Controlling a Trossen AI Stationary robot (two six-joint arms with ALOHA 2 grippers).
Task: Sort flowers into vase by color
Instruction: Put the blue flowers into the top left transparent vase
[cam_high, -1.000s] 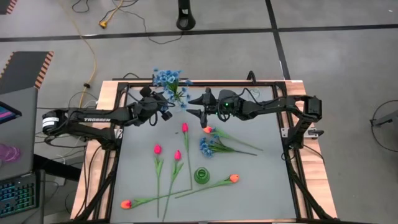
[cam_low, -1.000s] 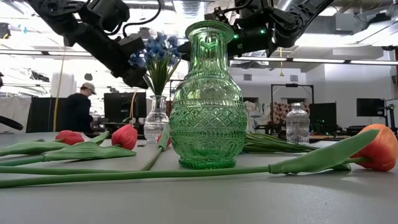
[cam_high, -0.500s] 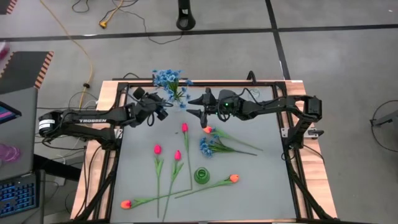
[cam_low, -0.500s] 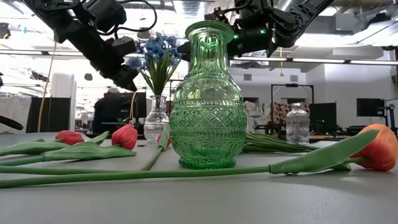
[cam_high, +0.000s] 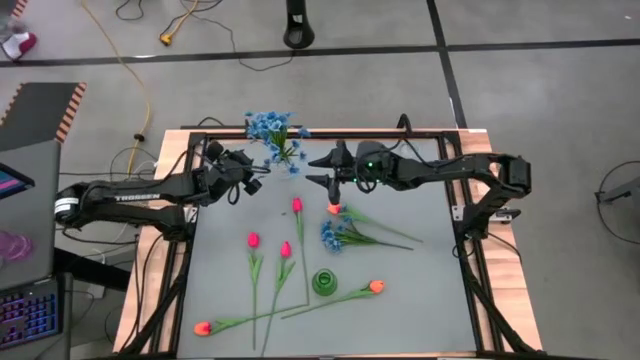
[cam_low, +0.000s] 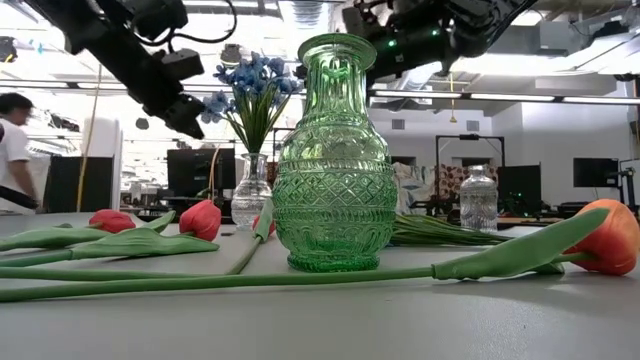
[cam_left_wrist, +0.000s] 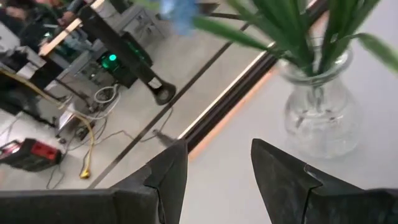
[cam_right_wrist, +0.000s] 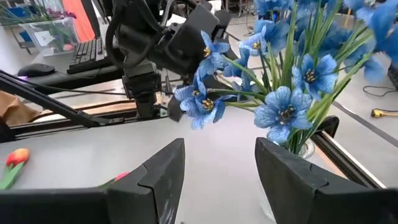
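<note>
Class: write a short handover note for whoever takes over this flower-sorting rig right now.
Left hand: open, empty, beside the clear vase.
Right hand: open, empty, on the vase's other side.
Done: one blue bunch stands in the clear vase at the table's far edge.
Left: second blue bunch, three pink-red tulips and three orange tulips lie on the table; the green vase has no flowers in it.
</note>
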